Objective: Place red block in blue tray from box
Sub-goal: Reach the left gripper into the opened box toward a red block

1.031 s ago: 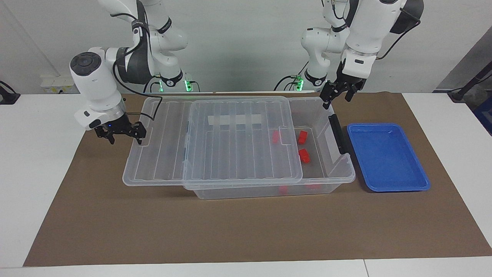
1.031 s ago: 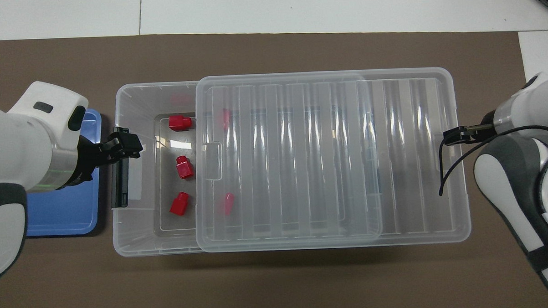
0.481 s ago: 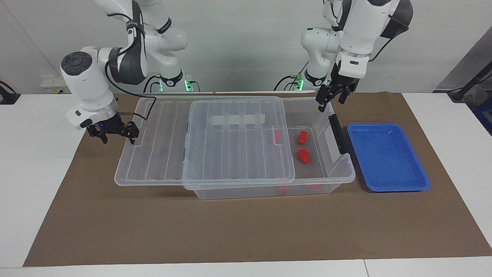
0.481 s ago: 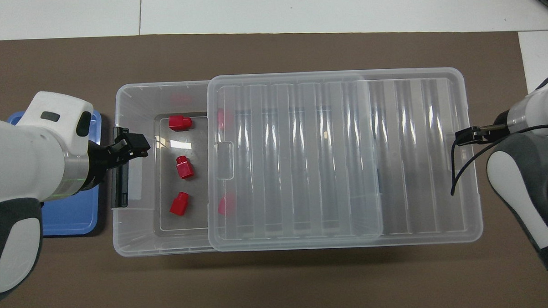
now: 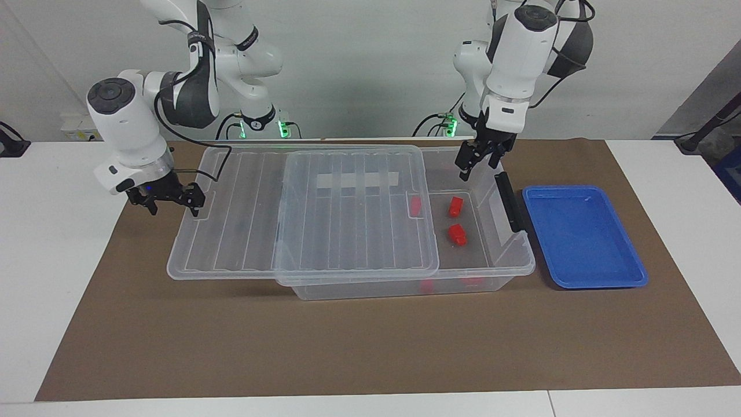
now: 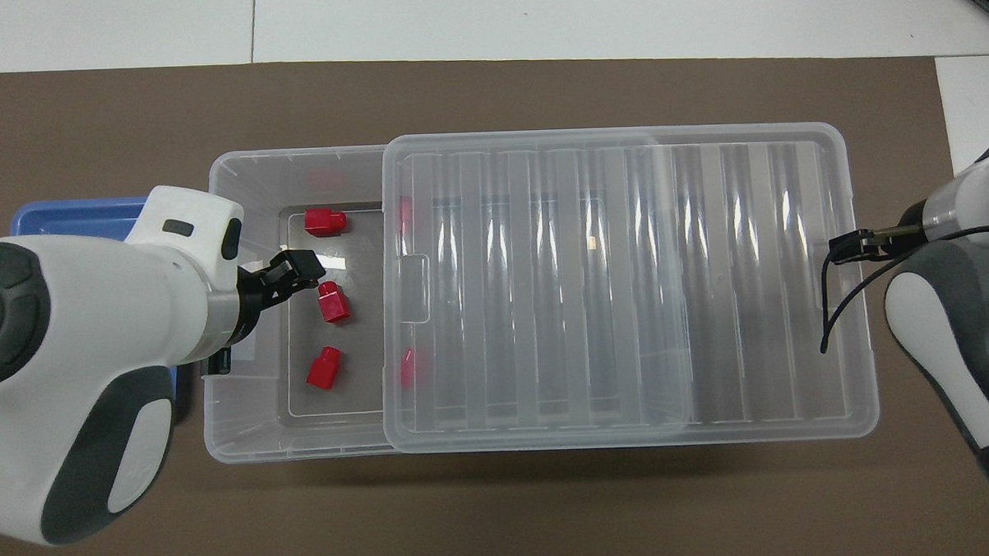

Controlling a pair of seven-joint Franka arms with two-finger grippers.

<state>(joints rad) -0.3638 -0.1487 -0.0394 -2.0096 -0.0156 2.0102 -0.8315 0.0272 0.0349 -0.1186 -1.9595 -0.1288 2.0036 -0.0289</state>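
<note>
small bright red block (image 5: 458,234), slightly oblong

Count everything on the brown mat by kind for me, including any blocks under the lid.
Red blocks: 5
Blue tray: 1
Clear box: 1
Clear lid: 1
Total: 8
</note>
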